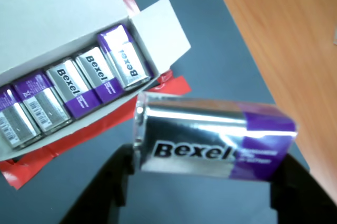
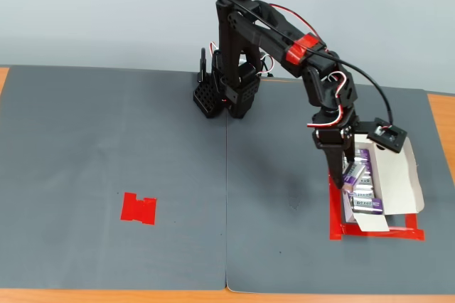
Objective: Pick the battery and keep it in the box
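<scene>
In the wrist view my gripper (image 1: 208, 169) is shut on a purple-and-silver "Bexel" battery (image 1: 210, 140), held crosswise between the black fingers (image 1: 105, 192) above the grey mat. The white box (image 1: 58, 19) lies open at the upper left, with several like batteries (image 1: 87, 84) in a row inside. The held battery hangs just off the box's near right end, not inside it. In the fixed view the gripper (image 2: 341, 178) points down at the left edge of the box (image 2: 399, 175); there the held battery is hard to tell from the packs in the box.
A red tape frame (image 2: 377, 232) surrounds the box. A flat red tape patch (image 2: 138, 208) lies on the grey mat (image 2: 106, 161) at the left. The arm's base (image 2: 227, 93) stands at the back. Bare wood table (image 1: 295, 34) shows past the mat's edge.
</scene>
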Robot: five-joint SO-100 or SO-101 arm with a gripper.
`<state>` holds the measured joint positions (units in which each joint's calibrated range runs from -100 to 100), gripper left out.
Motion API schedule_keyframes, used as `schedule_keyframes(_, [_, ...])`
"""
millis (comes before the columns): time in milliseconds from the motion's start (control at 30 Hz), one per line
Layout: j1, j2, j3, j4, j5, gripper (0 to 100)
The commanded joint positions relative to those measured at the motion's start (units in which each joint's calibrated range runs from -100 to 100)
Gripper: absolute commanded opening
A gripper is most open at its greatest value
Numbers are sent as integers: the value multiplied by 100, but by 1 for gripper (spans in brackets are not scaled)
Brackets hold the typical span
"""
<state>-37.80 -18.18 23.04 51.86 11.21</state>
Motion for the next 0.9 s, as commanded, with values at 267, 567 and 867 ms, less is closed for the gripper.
schedule_keyframes(267, [-669, 941, -1250, 13, -9, 14])
schedule_keyframes(567, [-1139, 1424, -1259, 13, -9, 14])
schedule_keyframes(867, [-1236, 1873, -1250, -13, -9, 14])
